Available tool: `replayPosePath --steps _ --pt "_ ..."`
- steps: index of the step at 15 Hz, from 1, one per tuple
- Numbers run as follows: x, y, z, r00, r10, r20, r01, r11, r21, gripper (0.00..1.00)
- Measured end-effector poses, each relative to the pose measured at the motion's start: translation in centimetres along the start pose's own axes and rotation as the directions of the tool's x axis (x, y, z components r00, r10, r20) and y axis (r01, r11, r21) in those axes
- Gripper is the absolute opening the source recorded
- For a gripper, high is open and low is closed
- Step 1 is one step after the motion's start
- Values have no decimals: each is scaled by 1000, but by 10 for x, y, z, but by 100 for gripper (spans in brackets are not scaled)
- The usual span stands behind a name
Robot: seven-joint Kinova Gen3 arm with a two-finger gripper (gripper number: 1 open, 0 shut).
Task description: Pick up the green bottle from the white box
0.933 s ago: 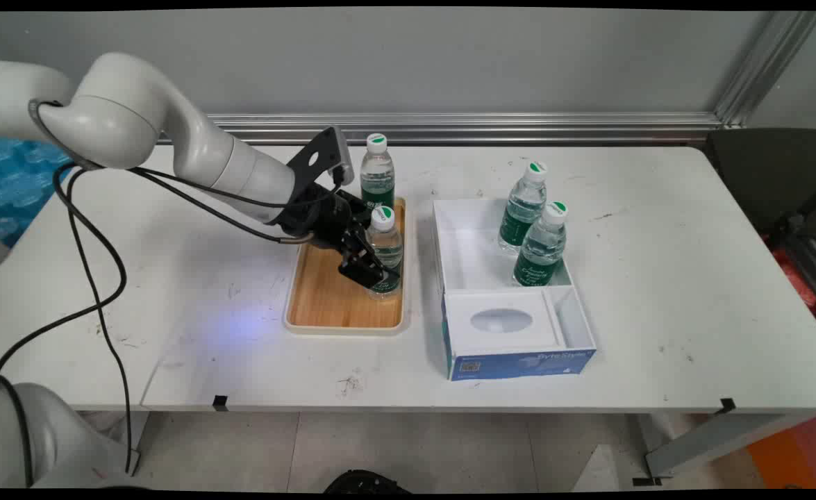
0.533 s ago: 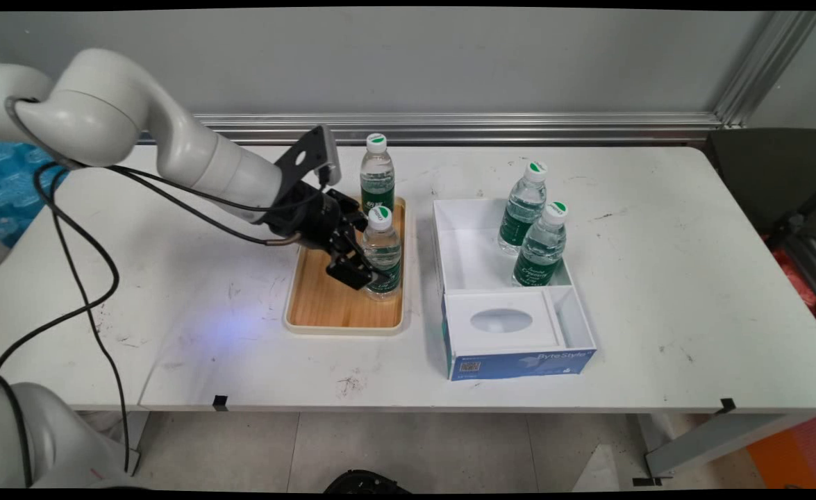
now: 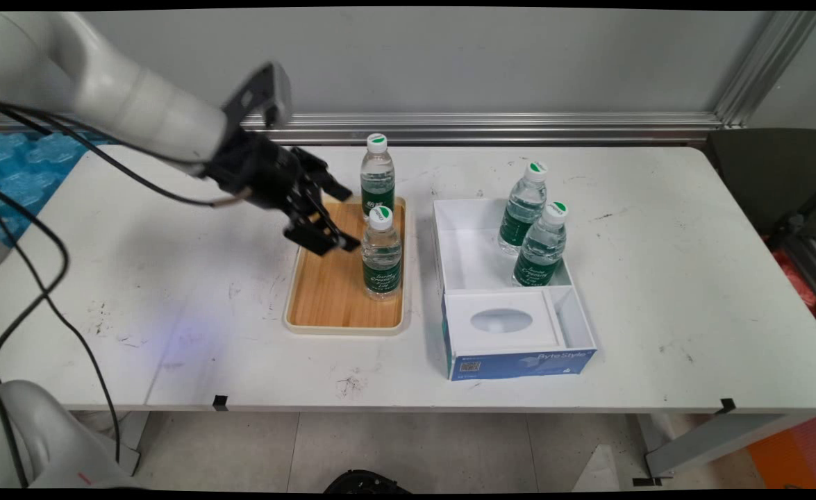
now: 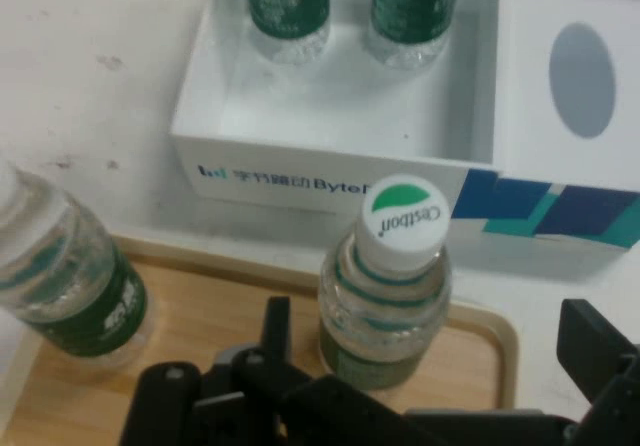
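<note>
Above the wooden tray [image 3: 324,295], the gripper [image 3: 324,222] hangs empty with fingers apart, and the nearer water bottle [image 3: 382,253] stands upright on the tray just right of and below it.

Four water bottles: two [image 3: 378,172] [image 3: 382,253] on one wooden tray [image 3: 324,298], two [image 3: 523,207] [image 3: 541,244] in one white box [image 3: 519,340]. One tabletop [image 3: 658,278].

Our arm [image 3: 123,97] is smooth, rounded and white, ending in a black gripper [image 3: 328,219] of jointed links; thin black cables [image 3: 39,305] hang from it.
</note>
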Motion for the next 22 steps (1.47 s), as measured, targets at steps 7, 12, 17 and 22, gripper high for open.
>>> replayPosePath --steps 7,12,17,22 --pt "38 3 -75 1000 -16 -4 16 1000 5 100" --pt "76 6 -82 999 -39 -3 39 999 -11 100" --pt "117 2 -49 999 -38 -10 38 999 -37 100" --pt "144 1 10 999 -34 2 34 998 -57 100"
